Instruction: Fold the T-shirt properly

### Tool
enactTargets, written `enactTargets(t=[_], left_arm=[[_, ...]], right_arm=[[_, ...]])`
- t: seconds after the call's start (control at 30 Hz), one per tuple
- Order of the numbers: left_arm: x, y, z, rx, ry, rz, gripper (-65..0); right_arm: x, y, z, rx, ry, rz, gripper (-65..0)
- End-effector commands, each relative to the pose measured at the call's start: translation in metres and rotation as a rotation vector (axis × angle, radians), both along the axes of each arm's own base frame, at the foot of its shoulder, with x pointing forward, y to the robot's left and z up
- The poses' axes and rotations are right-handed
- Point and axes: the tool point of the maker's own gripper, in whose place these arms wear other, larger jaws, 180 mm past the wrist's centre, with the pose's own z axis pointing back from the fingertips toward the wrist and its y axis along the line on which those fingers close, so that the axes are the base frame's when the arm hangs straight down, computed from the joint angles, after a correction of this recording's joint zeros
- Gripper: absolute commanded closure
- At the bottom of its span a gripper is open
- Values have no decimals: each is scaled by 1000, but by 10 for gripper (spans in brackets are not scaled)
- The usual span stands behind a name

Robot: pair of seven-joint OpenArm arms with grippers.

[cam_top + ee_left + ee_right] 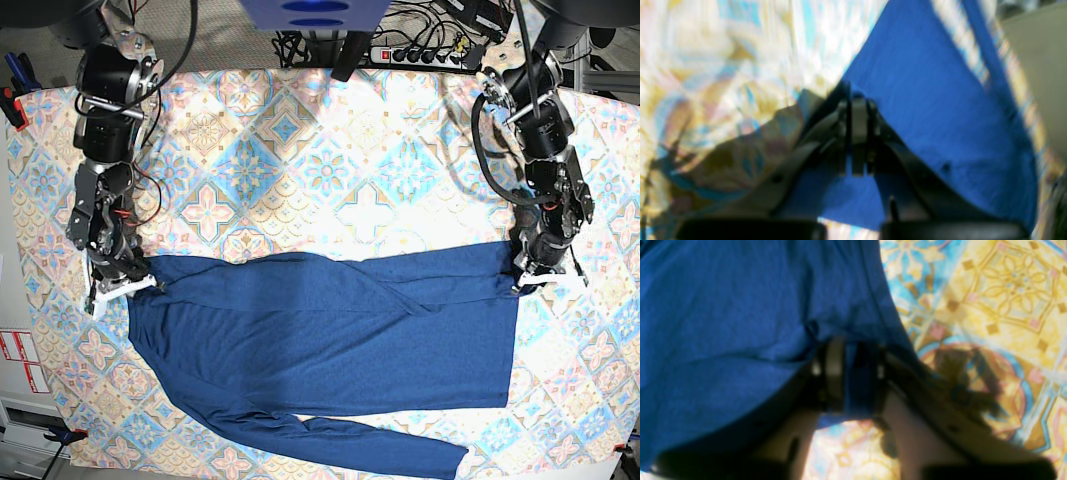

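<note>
No text, label, brand or number can be read; the white stickers at the base view's left edge [22,362] are too small.

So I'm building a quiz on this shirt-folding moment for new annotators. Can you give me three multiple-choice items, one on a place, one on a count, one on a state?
1. Where does the T-shirt lie?
A. on the patterned cloth
B. on a bare floor
C. in a basket

2. How many garments are in view?
A. three
B. two
C. one

3. How does the loose sleeve lie?
A. rolled into a ball
B. stretched out along the shirt's near edge
C. hanging off the table

Answers: 1 A, pastel tiles show all around the shirt. 2 C, only the dark blue shirt appears. 3 B, the base view shows it flat and extended below the body.
</note>
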Motion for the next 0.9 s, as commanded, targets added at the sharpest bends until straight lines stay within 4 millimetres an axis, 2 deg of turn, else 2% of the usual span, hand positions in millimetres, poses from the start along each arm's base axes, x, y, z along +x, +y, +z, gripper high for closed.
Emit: enactTargets(t=[0.0,0.07,0.17,0.33,0.43,0.53,0.7,0.87], left_arm=[[18,16,31,40,-88,17,-95],[13,18,26,36,-73,20,-166],[-1,25,25,72,-64,22,-229],[-26,22,34,133,-34,-44,-234],[-31,11,30,113,-19,-65,-235],[-30,9,29,103,-21,-64,-232],[-29,-9,21,68,-20,-71,-233],[-39,-18,9,43,2,-73,-232]], right_arm=[[18,-9,26,-22,-77,-5,-163],[10,-12,22,-29,-69,-9,-178],[-5,-22,26,-75,-77,-1,-177],[-29,-24,16,-91,-21,17,-181],[-30,-22,14,-89,-10,24,-182],[-28,-22,15,-88,-13,24,-189],[-28,-21,15,-86,-11,25,-203],[-28,-20,14,-84,-11,25,-203]])
